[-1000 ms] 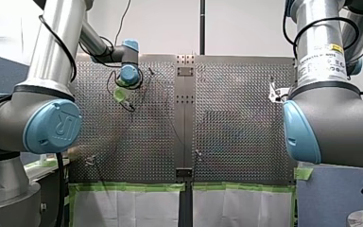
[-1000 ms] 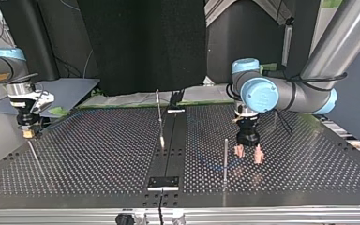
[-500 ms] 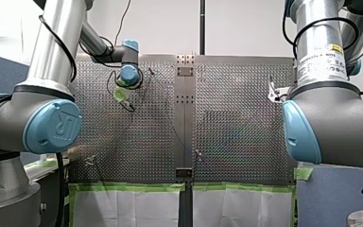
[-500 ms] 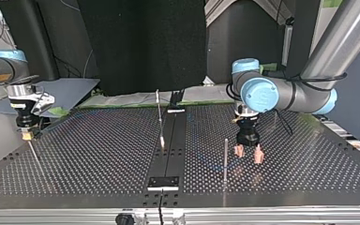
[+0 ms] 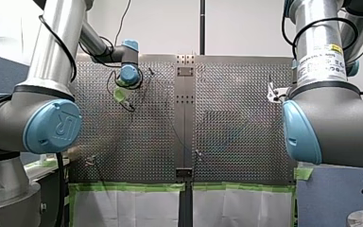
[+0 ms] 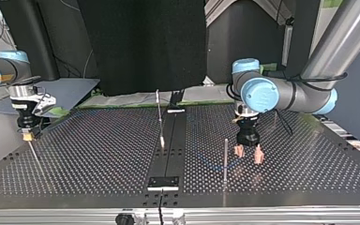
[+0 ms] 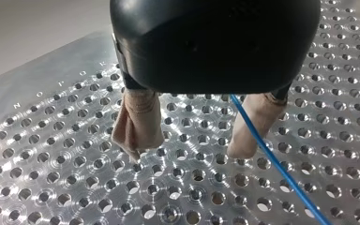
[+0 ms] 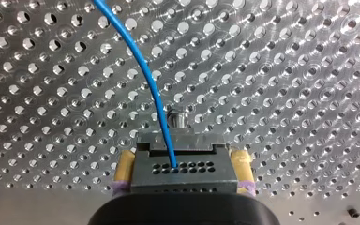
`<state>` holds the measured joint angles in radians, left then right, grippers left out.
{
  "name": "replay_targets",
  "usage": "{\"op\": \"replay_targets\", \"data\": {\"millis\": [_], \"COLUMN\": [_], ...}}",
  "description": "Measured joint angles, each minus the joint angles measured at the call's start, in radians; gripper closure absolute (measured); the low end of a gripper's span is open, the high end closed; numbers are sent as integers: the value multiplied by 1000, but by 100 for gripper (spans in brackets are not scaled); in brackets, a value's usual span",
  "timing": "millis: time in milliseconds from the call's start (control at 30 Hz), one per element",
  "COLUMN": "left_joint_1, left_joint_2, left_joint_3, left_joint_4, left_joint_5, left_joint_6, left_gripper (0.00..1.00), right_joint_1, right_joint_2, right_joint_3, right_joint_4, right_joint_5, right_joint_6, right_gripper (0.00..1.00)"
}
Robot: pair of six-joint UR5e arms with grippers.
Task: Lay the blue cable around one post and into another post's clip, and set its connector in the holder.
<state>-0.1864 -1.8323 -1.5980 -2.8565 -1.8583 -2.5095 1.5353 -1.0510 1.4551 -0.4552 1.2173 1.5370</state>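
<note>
**Left gripper.** The left gripper point(image 7: 187, 151) has its two beige-padded fingers point(image 7: 138, 122) apart, and nothing is gripped between them. The blue cable point(image 7: 272, 159) comes out from under the gripper body inside the gap. It runs close along one finger, crosses in front of that finger's tip, and continues away over the perforated counter point(image 7: 51, 154). The other finger is well clear of the cable. The pictures do not show whether the cable touches the nearer pad. The fingertips point down at the counter, just above it.

**Right gripper.** The right gripper point(image 8: 183, 161) has its yellow-padded fingers point(image 8: 241, 166) clamped on the two sides of the black connector point(image 8: 192, 176). The cable leaves the row of holes in the connector's face. It rises ahead of the fingers and curves away across the counter. A small metal stud point(image 8: 177, 118) stands in the counter directly ahead of the connector, just beside the cable.

**Surroundings, top view.**
- The left gripper is at the view's right, with an upright post point(image 6: 225, 157) just beside it, toward the middle.
- The right gripper is at the counter's far left edge, well apart from the left gripper.
- A second slim post point(image 6: 159, 115) stands on the dark centre strip between the grippers, leaning slightly.
- A black plate point(image 6: 164, 182) lies on the same strip, at its near end.
</note>
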Motion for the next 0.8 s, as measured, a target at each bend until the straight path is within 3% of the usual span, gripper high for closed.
{"op": "replay_targets", "data": {"millis": [233, 800], "left_joint_1": [0, 0], "left_joint_2": [0, -1], "left_joint_3": [0, 0], "left_joint_4": [0, 0], "left_joint_5": [1, 3], "left_joint_6": [0, 0], "left_gripper": [0, 0], "right_joint_1": [0, 4], "right_joint_2": [4, 11], "right_joint_3": [0, 0], "right_joint_4": [-9, -14], "right_joint_5": [5, 6], "right_joint_6": [13, 19], "right_gripper": [78, 78]}}
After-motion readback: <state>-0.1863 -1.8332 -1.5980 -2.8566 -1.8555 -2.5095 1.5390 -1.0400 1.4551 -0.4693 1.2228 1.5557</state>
